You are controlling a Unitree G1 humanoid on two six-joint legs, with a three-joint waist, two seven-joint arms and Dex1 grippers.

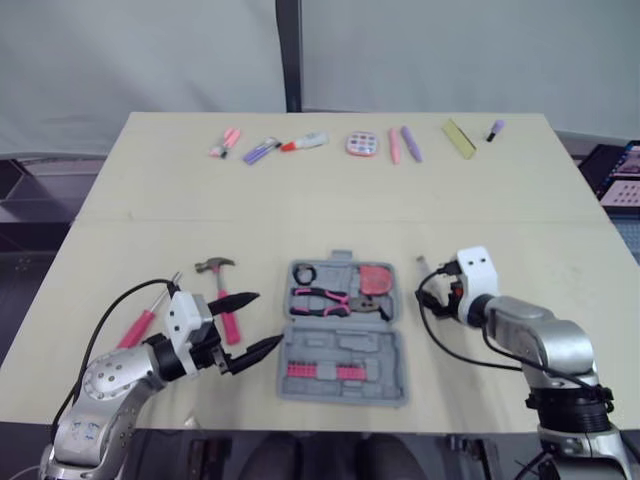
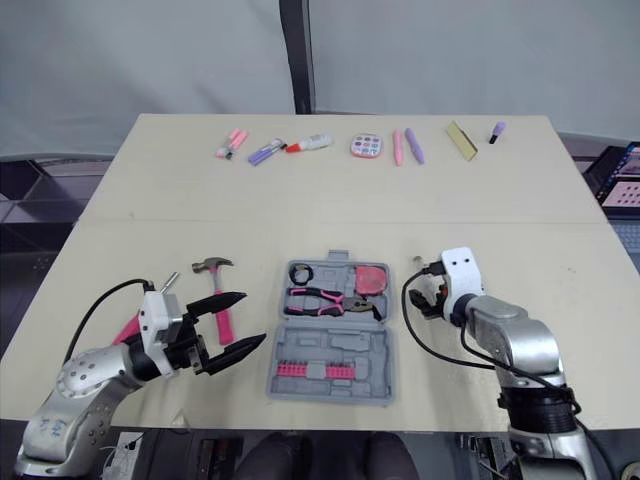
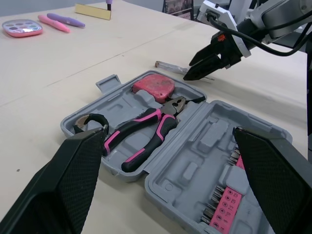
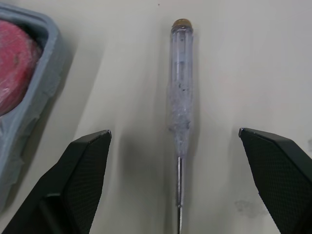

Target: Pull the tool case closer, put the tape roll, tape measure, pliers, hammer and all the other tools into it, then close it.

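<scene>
The right claw (image 4: 173, 133), spread and empty, hovered over the clear screwdriver (image 4: 179, 97). It lay on the tabletop (image 1: 300, 190) just right of the open case (image 1: 342, 345), long axis near-far between the fingers. The left claw (image 1: 268, 318), also spread, sat left of the case.

Along far table (image 1: 300, 200) edge: pink palette (image 1: 362, 144), pink pen (image 1: 393, 146) beside purple pen (image 1: 411, 144), yellow strip (image 1: 459, 138), white red-capped tube (image 1: 304, 143).

Clear screwdriver (image 4: 180, 97) tip runs off frame, case (image 4: 45, 73) mostly cropped too; pink screwdriver (image 1: 138, 327) sits half behind the left arm (image 1: 120, 375).
</scene>
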